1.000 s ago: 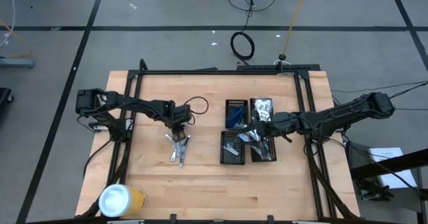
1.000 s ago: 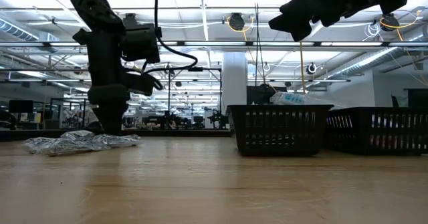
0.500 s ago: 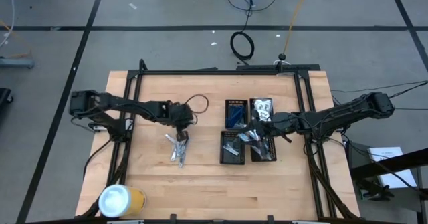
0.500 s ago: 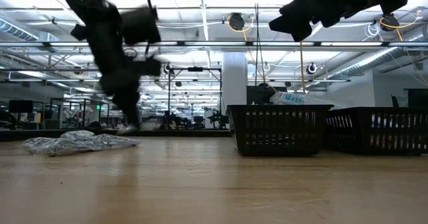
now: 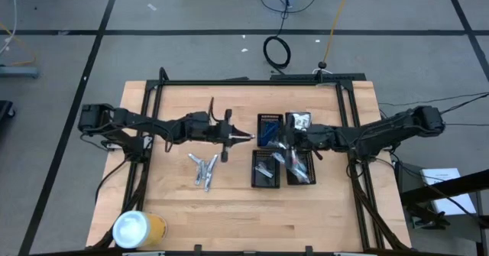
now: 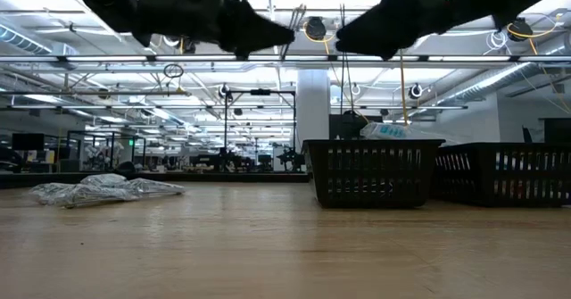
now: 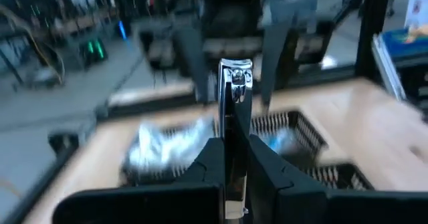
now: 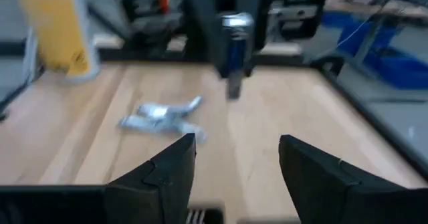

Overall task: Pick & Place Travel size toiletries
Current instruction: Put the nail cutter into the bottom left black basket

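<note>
My left gripper [image 5: 241, 137] hangs high over the table between the pile and the black trays, shut on one slim silvery toiletry [image 7: 234, 83] that looks like a small metal clipper. In the low view this gripper [image 6: 260, 33] is well above the tabletop. The remaining silvery toiletries [image 5: 204, 169] lie in a loose pile on the wood, seen also in the low view [image 6: 107, 190] and the right wrist view [image 8: 160, 117]. My right gripper [image 5: 283, 152] hovers open over the trays, its fingers [image 8: 170, 165] spread and holding nothing. My left gripper pinches the silvery toiletry between its two fingers at the item's rear part [image 7: 232, 140]. The fingers point level toward the table's right side, and the item lies along them. Its shiny free end [image 7: 235, 71] sticks out forward. The item is lifted clear of the table.
Several black gridded trays [image 5: 265, 168] stand right of centre, one holding blue items [image 5: 269, 131], another a white packet [image 5: 299, 121]. Their walls [image 6: 375, 172] rise from the table. A yellow cylinder with a white lid [image 5: 139, 229] stands at the near left corner. Bare wood lies between the pile and the trays.
My left gripper has risen from the pile with one silvery item, tipped from pointing down to level, and swung toward the table's right, toward the trays. The pile has stayed on the table. My right gripper has shifted slightly left over the trays.
</note>
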You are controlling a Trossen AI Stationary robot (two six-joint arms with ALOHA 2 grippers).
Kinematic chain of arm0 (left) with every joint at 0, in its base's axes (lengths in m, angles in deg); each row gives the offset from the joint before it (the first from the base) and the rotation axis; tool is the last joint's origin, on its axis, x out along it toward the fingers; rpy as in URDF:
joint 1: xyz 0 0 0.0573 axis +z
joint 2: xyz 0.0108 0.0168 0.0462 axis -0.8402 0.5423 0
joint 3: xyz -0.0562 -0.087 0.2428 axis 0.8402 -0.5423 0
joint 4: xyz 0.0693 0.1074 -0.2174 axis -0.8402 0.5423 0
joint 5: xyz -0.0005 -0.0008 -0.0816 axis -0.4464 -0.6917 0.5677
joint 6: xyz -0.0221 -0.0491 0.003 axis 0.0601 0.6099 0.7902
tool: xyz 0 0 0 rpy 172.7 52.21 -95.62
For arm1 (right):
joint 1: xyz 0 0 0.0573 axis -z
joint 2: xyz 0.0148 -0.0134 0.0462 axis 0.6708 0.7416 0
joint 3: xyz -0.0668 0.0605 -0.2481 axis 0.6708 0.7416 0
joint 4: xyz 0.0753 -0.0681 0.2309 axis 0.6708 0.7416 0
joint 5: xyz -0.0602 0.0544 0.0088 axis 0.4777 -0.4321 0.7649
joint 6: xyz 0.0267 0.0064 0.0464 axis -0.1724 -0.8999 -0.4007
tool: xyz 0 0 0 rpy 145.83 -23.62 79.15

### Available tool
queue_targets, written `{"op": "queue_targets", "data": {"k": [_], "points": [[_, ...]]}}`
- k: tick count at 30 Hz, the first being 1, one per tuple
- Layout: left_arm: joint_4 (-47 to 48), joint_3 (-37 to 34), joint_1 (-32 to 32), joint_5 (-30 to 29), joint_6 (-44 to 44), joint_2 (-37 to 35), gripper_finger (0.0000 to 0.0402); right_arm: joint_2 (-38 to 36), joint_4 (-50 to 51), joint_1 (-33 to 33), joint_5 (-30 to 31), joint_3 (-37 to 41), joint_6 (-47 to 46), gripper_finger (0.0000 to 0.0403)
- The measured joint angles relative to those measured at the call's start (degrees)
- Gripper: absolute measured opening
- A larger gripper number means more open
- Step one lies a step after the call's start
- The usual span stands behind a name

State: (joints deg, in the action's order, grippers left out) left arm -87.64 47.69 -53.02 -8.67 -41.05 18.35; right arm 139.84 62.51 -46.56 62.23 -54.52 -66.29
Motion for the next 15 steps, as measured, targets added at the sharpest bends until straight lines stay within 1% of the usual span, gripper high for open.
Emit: {"op": "queue_targets", "data": {"k": [2,6,10,12,15], "points": [[-2.36,0.1,0.0,0.38,-1.12,0.87,0.0017,2.1,-4.96,1.47,0.0,-0.01,0.67,0.0215],[-1.33,0.05,0.36,0.48,-2.56,1.19,0.0017,6.59,-15.53,3.84,-1.16,-0.01,1.54,0.0235],[-0.76,0.08,0.69,0.47,-3.05,1.14,0.0017,11.54,-24.83,5.57,-8.23,0.0,0.29,0.0246],[-0.75,0.08,0.7,0.47,-3.47,1.13,0.0017,13.9,-29.17,5.95,-9.98,0.0,-0.14,0.0246],[0.58,0.1,0.7,0.49,-3.45,1.1,0.0017,16.01,-32.88,6.12,-12.29,0.0,-0.14,0.0243]]}}
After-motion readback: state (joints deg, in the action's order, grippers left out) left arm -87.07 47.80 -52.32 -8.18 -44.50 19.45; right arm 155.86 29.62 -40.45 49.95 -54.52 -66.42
